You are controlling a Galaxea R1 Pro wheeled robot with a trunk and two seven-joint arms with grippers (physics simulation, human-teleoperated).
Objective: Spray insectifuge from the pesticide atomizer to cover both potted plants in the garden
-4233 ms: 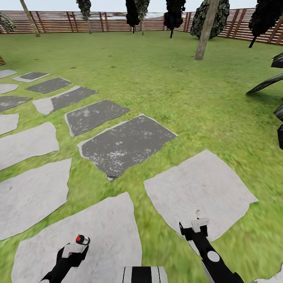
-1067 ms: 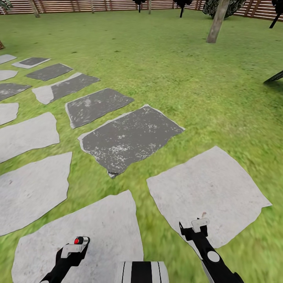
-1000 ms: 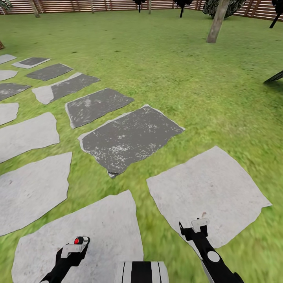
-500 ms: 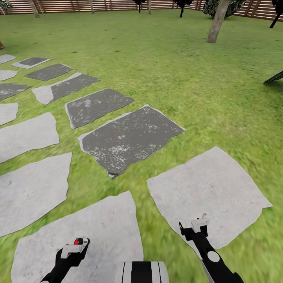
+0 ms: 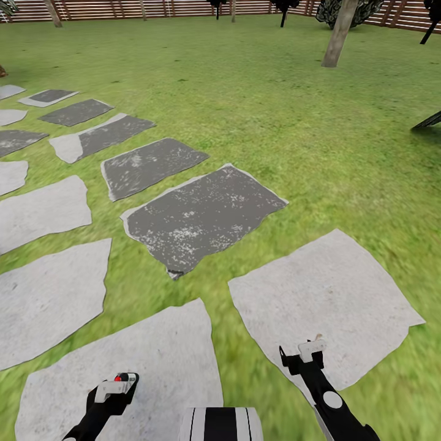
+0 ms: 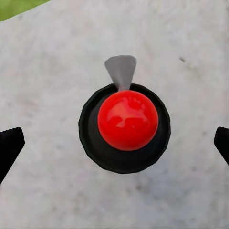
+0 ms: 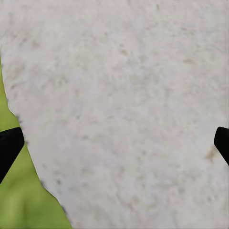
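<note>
From the head, both arms hang low over pale stones (image 5: pixel 318 294) in the lawn (image 5: pixel 257 104); the left gripper (image 5: pixel 116 387) and right gripper (image 5: pixel 311 349) carry nothing, and I see the atomizer below the left gripper but no potted plants ahead. In the left wrist view, the atomizer's red ball on a black base (image 6: pixel 125 126) lies between wide-apart fingertips (image 6: pixel 9 145). The right wrist view shows fingertips (image 7: pixel 9 143) spread above stone, so I judge the robot should grasp the atomizer with the left gripper.

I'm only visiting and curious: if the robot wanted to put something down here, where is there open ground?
Plenty: the lawn runs bare from the dark stepping stone to the tree trunk. The pale slab ahead of the right gripper is bare. Nothing here is crowded; slabs cluster leftward.
</note>
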